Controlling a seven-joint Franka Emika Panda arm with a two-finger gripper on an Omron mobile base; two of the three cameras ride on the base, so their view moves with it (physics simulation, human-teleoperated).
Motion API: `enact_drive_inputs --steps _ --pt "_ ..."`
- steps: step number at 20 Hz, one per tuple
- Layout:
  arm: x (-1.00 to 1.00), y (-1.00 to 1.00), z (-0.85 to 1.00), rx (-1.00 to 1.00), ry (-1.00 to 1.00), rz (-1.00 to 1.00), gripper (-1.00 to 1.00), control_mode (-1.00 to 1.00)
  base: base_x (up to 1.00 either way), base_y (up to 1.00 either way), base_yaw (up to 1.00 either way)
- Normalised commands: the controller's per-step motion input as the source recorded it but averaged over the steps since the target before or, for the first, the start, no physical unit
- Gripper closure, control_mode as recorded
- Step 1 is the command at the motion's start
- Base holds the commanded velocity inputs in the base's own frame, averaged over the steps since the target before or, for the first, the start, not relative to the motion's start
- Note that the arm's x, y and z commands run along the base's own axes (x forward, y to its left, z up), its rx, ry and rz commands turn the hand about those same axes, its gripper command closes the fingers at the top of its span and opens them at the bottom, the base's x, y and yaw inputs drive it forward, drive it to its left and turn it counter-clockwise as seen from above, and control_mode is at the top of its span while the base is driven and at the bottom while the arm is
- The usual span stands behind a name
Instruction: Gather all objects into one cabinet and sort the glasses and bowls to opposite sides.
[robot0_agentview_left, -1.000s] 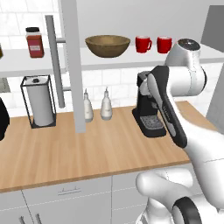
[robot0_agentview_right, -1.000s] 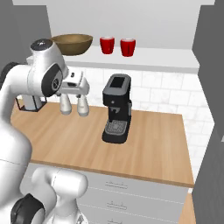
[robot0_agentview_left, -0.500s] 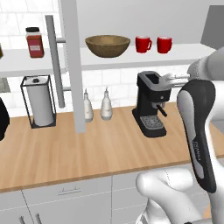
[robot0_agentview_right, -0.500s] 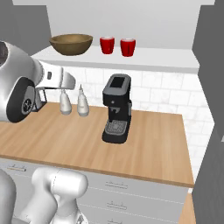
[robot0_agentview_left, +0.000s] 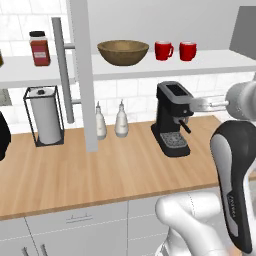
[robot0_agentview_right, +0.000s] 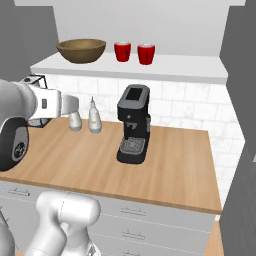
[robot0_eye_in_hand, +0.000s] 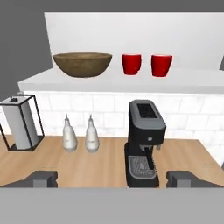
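Note:
A wide brown wooden bowl (robot0_agentview_left: 123, 52) (robot0_agentview_right: 81, 50) (robot0_eye_in_hand: 82, 64) rests on the white shelf board (robot0_eye_in_hand: 131, 81) of the cabinet. Two red mugs (robot0_agentview_left: 163, 50) (robot0_agentview_left: 188, 51) stand side by side just right of it, also in the hand view (robot0_eye_in_hand: 131, 64) (robot0_eye_in_hand: 161, 64). The cabinet door (robot0_agentview_left: 82, 75) with its long grey bar handle (robot0_agentview_left: 62, 75) stands open, edge-on, left of the bowl. My gripper (robot0_eye_in_hand: 111, 179) is open, its fingertips (robot0_eye_in_hand: 41, 178) far apart with nothing between them. It hangs well back from the shelf, well above the counter, facing the wall.
A black coffee machine (robot0_agentview_left: 172, 120) (robot0_eye_in_hand: 144, 140) stands on the wooden counter under the mugs. Two white bottles (robot0_agentview_left: 100, 122) (robot0_agentview_left: 121, 120) and a paper towel holder (robot0_agentview_left: 45, 117) lie to its left. A red spice jar (robot0_agentview_left: 39, 48) sits on the shelf left of the door.
My arm has swung back from in front of the coffee machine, away from the shelf and toward the base. The gripper stayed open. Bowl and mugs have not moved.

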Motion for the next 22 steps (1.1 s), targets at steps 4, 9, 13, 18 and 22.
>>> enact_drive_inputs --steps 4,9,13,18,22 --pt "-0.58 0.0 -0.05 -0.01 -0.28 0.0 -1.0 -1.0 0.0 0.0 0.0" --pt "-0.22 0.0 0.0 0.0 -0.12 0.0 -1.0 1.0 -0.42 0.0 -0.02" --pt "0.0 0.0 0.0 0.0 0.0 0.0 -1.0 1.0 -0.94 0.14 -0.02" --pt "0.0 0.0 0.0 0.0 0.0 0.0 -1.0 1.0 -0.8 0.64 0.01" --pt "0.0 0.0 0.0 0.0 0.0 0.0 -1.0 1.0 -0.15 0.97 -0.01"
